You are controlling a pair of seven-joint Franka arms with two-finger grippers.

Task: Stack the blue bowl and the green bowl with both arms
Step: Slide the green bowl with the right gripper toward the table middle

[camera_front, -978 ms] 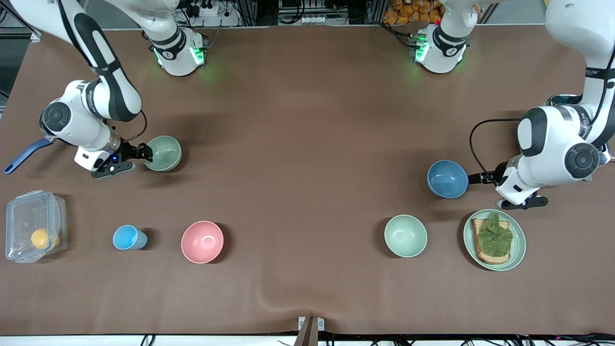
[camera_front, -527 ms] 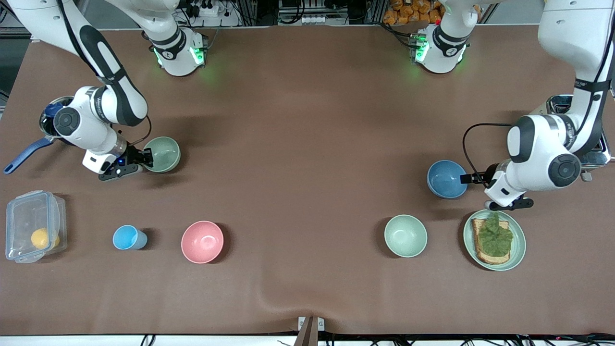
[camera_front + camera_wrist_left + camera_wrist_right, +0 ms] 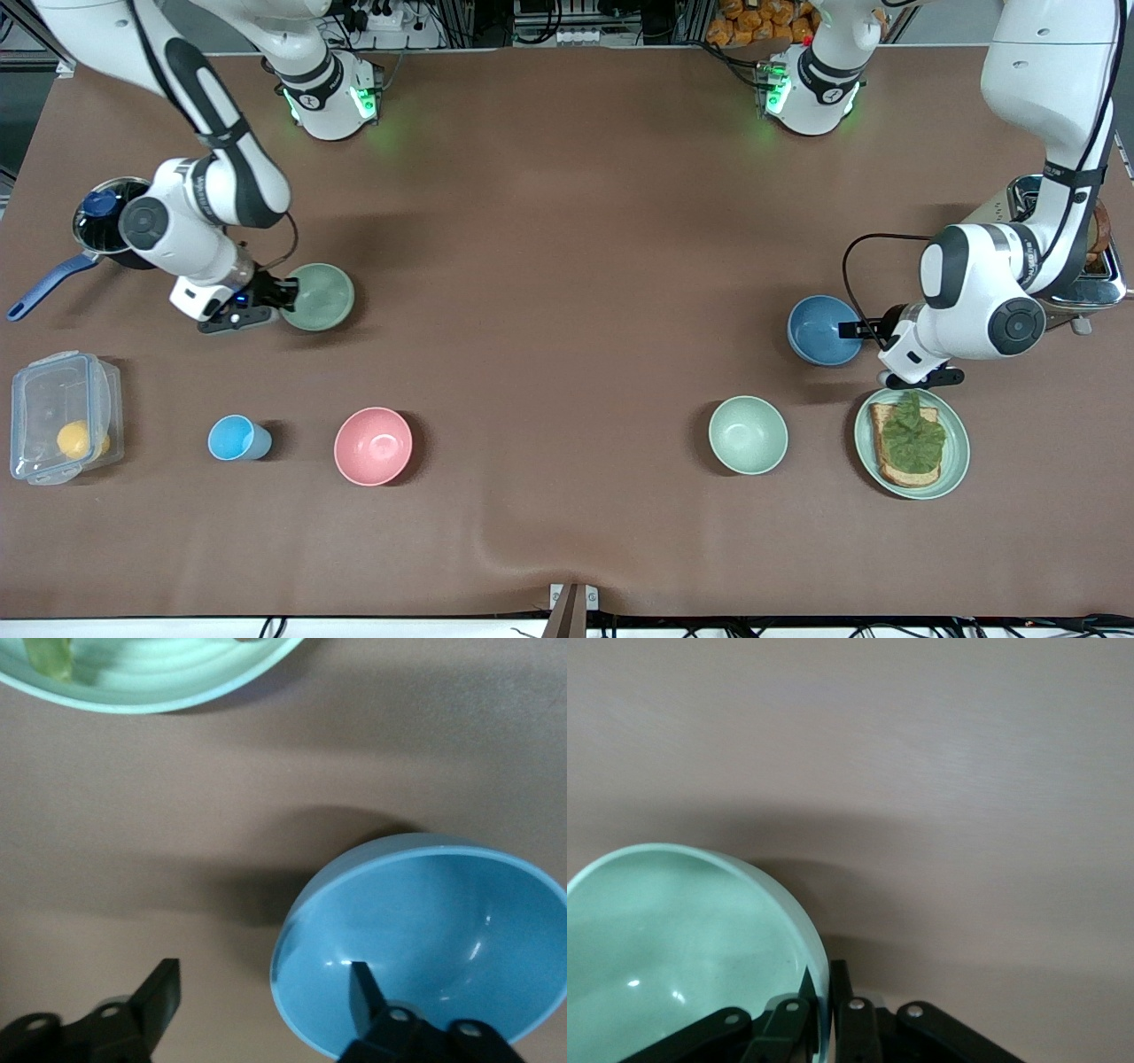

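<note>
You have both grippers at a bowl rim, but only one has a grip.

The right gripper (image 3: 282,294) sits at the nine o'clock edge of the green bowl (image 3: 323,299), which lies toward the right arm's end of the table (image 3: 567,221), at about ten o'clock on the front view's face. In the right wrist view the fingers are pinched onto the rim, one inside the bowl and one outside, with the wall of the green bowl (image 3: 682,939) caught between them at the right gripper (image 3: 822,976). I judge that grasp made. Whether the bowl is off the cloth yet I cannot tell from here.

The left gripper (image 3: 855,330) is at the three o'clock edge of the blue bowl (image 3: 819,330), toward the left arm's end, at about three o'clock on the front view. Its jaws stand wide apart. The left wrist view shows the left gripper (image 3: 263,970) straddling the rim: one finger is down inside the blue bowl (image 3: 443,930), close to the wall, and the other is well outside it over bare cloth.

That straddle is what your next move turns on. The wall already lies between the fingers, so closing should catch it, though the outer finger has most of the travelling to do and may nudge the bowl toward nine o'clock. A round bowl has no long axis to line up.

The two bowls are well apart, so you will probably stack them nearer mid-table.
</note>
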